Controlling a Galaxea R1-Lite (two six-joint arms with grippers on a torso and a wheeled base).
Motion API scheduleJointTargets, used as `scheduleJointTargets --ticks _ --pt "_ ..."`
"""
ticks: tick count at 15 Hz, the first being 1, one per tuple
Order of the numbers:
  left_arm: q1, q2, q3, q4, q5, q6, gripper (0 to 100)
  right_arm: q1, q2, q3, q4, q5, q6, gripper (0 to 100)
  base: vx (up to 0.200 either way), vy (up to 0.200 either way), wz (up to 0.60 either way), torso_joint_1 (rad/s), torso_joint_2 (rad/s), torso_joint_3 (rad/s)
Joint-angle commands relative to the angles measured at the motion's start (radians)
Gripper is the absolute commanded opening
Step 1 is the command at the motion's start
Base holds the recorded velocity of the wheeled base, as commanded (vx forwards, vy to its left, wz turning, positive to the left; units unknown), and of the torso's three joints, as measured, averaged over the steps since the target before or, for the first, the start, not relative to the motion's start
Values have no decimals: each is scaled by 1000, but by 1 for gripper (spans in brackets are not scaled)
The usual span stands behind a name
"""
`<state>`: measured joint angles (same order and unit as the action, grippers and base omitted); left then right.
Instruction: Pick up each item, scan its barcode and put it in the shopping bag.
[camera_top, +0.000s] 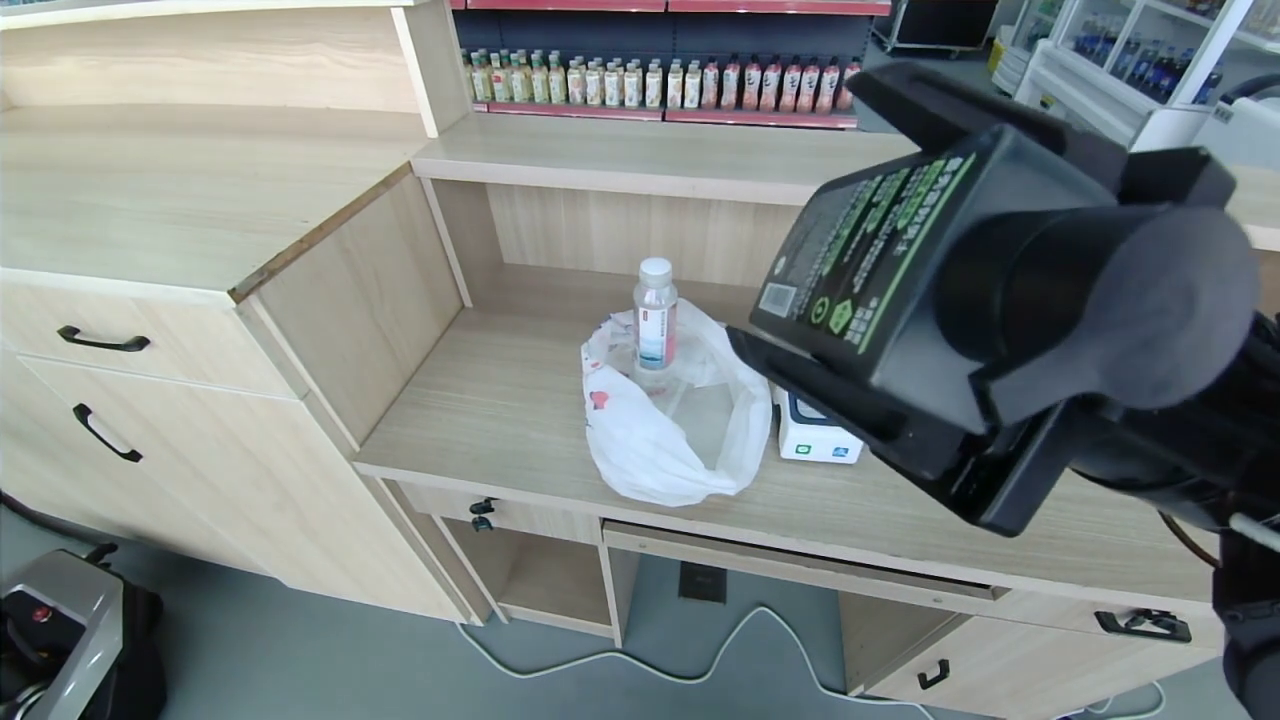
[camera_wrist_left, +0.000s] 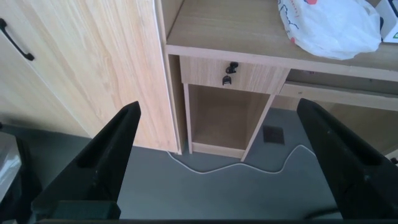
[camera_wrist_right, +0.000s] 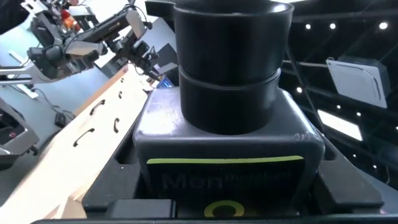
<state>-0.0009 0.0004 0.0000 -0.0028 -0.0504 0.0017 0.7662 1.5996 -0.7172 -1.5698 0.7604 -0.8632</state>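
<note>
Spreading across the head view, the desk (camera_top: 480, 400) is a pale wooden counter set into a recess, with a locked drawer (camera_wrist_left: 230, 73) under its front edge.

The black container (camera_top: 900, 260) is a square-sided tub with green print and a wide round black cap (camera_wrist_right: 231, 62). It hangs in the air above the right part of the desk, tipped on its side. The cap points away from the shopping bag, and the barcode label (camera_top: 778, 298) sits at the lower corner nearest it. The right gripper (camera_top: 810, 215) is clamped on this container, with one finger along its upper side and the other along its lower side. In the right wrist view the container (camera_wrist_right: 230, 143) sits squarely between the two fingers (camera_wrist_right: 118, 180).

The shopping bag (camera_top: 670, 420) is white plastic, crumpled and open-mouthed, near the middle of the desk's front edge. It lies below and to the left of the held container, close to it.

The left gripper (camera_wrist_left: 217, 165) is held back from the desk, out of the head view, with its fingers spread wide apart and nothing between them.

A white scanner box (camera_top: 815, 435) sits just beside the bag's right side, partly hidden by the lower finger.

A clear water bottle (camera_top: 655, 315) with a white cap stands upright at the bag's far side. Whether its base is inside the bag cannot be told.
</note>
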Motion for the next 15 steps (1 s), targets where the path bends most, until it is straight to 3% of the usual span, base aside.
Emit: scheduleJointTargets --ticks 1,9,15 --pt "1 0 0 0 0 0 100 4 -17 39 -1 -1 -4 0 0 0 0 0 0 0" --pt "-1 0 0 0 0 0 100 7 53 32 -1 -9 -13 0 0 0 0 0 0 0" --pt "-1 0 0 0 0 0 100 45 171 -100 -1 -12 -13 0 0 0 0 0 0 0"
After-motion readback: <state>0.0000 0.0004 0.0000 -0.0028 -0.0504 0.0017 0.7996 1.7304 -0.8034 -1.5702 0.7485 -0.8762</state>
